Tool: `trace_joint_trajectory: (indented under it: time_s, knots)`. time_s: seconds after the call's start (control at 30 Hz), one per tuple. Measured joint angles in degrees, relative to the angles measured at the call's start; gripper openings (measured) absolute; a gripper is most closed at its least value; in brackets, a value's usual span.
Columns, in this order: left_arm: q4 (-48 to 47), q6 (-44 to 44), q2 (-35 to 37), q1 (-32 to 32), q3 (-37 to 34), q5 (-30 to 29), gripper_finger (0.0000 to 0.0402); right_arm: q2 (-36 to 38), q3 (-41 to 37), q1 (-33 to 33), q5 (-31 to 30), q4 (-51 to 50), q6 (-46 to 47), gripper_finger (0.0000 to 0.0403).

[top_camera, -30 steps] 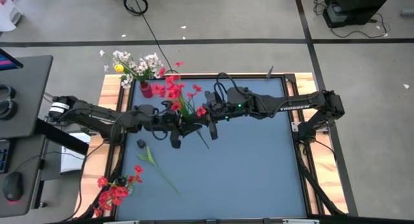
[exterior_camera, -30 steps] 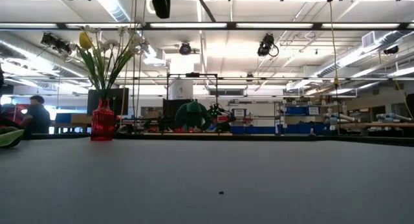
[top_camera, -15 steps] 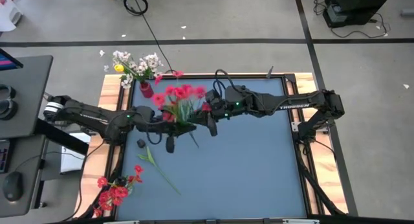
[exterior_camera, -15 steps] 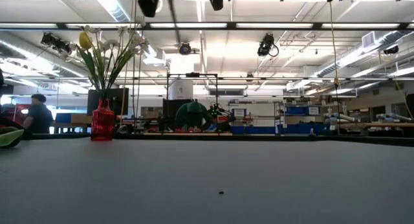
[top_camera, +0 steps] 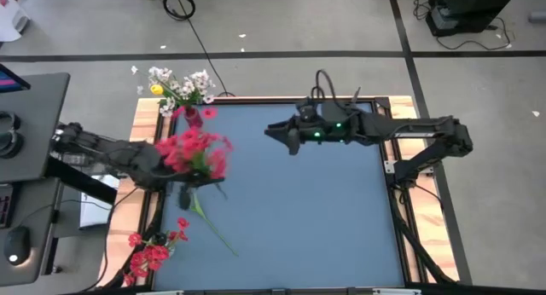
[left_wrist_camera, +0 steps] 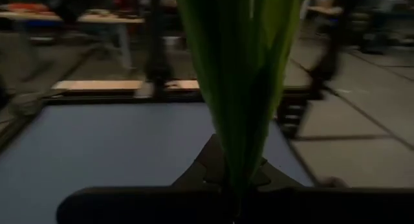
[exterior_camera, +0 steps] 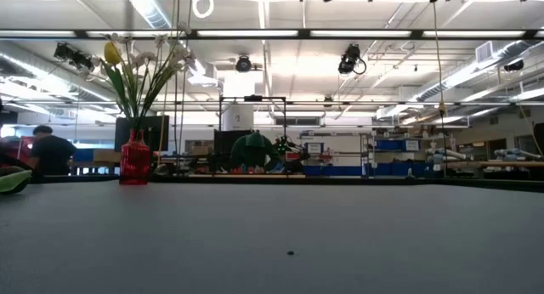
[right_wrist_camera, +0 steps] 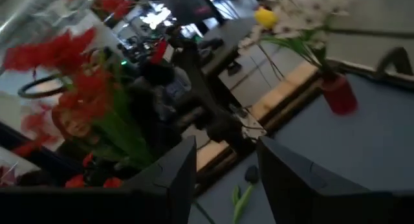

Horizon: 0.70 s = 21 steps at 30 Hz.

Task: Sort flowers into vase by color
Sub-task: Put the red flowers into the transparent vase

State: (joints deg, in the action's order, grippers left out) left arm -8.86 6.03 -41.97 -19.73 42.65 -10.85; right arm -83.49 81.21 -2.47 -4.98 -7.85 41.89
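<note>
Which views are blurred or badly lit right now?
High view: the red flower bunch smears with motion. Left wrist view: dim, a green leaf fills it out of focus. Right wrist view: soft throughout. Low view: sharp, ceiling lights glare.

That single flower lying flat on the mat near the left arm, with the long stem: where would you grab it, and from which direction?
Probably mid-stem, from straight above. The loose flower lies flat on the mat, its thin stem running diagonally, dark bloom toward the left edge. Jaws set across the bare stem, clear of leaves and bloom, would crush nothing. The left gripper already holds a red bunch, so the open right gripper is free.
</note>
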Motion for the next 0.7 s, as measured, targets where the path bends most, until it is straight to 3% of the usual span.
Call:
trace_joint_trajectory:
  time_s: [0.17,0.33,0.5,0.7]
  knots:
    - [-9.0,4.5,6.7,-8.1,0.0,3.1,0.0004,2.2,0.0,2.2,-2.0,-6.7,2.3,0.0170]
    - [-16.5,6.2,9.7,-14.0,0.0,4.0,0.0004,1.5,0.0,6.3,-8.7,-9.2,7.1,0.0170]
    - [-18.1,5.0,10.3,-15.5,0.0,3.9,0.0005,0.0,0.0,10.1,-17.1,-8.7,12.1,0.0170]
    - [-22.7,5.0,11.7,-15.9,0.0,3.0,0.0006,-1.7,0.0,12.7,-21.1,-7.9,17.4,0.0171]
